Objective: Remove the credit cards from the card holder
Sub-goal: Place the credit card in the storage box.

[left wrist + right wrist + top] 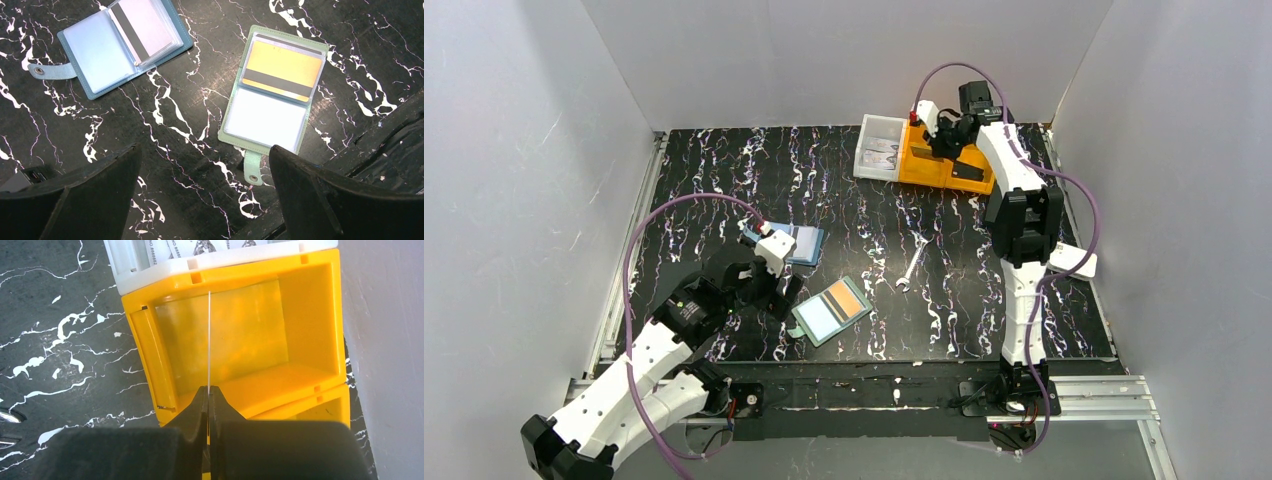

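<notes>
The sage-green card holder (832,311) lies open on the black marbled table, also in the left wrist view (272,95). An orange credit card (282,70) with a dark stripe sits in its far panel; the near panel looks pale and blank. My left gripper (205,149) is open and empty, hovering just left of the holder's snap tab (253,169); it also shows in the top view (769,285). My right gripper (209,389) is shut on a thin card (209,340) seen edge-on, held over the yellow bin (310,305) at the back right (944,140).
A blue wallet (796,243) lies open left of the holder, holding a light card with a dark stripe (135,30). A clear box (880,147) stands beside the yellow bin (919,165). A small wrench (911,265) lies mid-table. Grey walls close in on all sides.
</notes>
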